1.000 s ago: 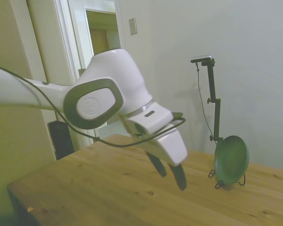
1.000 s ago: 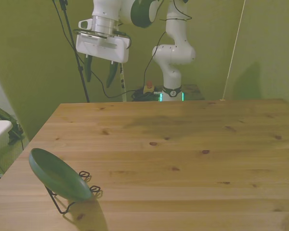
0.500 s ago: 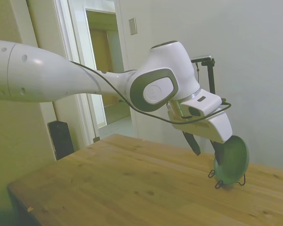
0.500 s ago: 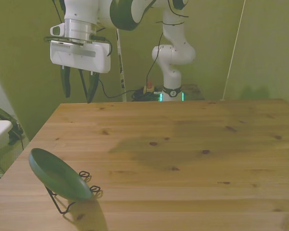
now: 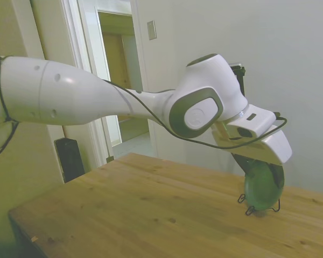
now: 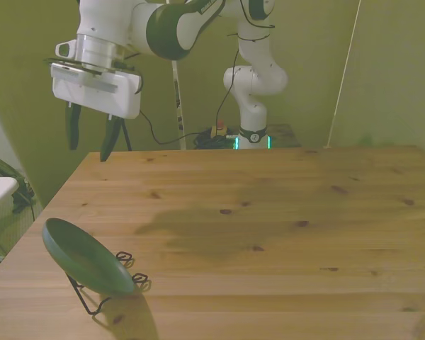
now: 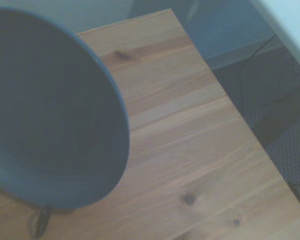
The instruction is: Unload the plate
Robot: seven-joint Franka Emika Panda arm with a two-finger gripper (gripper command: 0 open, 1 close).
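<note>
The dark-green plate point(image 6: 83, 256) leans tilted in a thin black wire stand point(image 6: 99, 297) near the table's front corner at the front view's left. My gripper point(image 6: 90, 138) hangs in the air above that side of the table, higher than the plate and apart from it. It is open with nothing between its fingers. From the side, the gripper point(image 5: 251, 165) overlaps the top of the plate point(image 5: 265, 188), which rests in the stand point(image 5: 260, 208). The wrist view shows the plate point(image 7: 50, 125) close up, filling much of the picture.
The wooden table point(image 6: 269, 227) stretches toward the front view's right. Its edge point(image 7: 230, 110) runs close beside the plate, with floor beyond. A doorway point(image 5: 118, 80) and a wall stand behind the arm in the side view.
The gripper has travelled toward the front view's left and stayed at about the same height. In the side view it went from mid-table to over the plate's top. It stayed open. The plate has not moved.
</note>
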